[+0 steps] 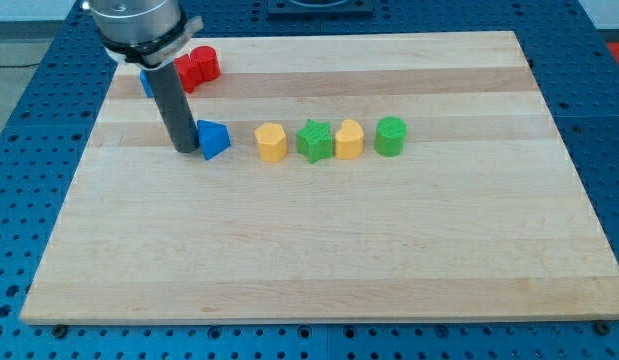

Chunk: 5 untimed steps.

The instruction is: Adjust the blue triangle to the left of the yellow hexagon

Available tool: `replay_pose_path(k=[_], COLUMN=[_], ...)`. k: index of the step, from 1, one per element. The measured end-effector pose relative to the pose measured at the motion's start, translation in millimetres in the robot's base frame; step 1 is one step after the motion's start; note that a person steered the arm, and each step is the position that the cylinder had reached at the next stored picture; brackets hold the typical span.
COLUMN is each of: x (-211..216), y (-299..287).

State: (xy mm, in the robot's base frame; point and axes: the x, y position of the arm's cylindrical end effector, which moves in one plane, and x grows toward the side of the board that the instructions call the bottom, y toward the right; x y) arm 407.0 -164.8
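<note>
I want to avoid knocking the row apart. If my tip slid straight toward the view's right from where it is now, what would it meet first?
My tip sits at the blue triangle's left side, so it meets that first. Pushed on, the triangle would probably run into the yellow hexagon next.

Blue triangle [215,139], yellow hexagon [272,142], green star [312,140], yellow block [349,140], green cylinder [391,136], red blocks [199,67], pale wood-grain tabletop [319,250].

A single view is provided, taken from above and in front, angled downward; the whole worktop [319,250] is framed at moderate range.
</note>
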Motion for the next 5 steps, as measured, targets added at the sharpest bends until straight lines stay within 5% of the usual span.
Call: replay_pose_path(k=[5], x=[-37], y=[10])
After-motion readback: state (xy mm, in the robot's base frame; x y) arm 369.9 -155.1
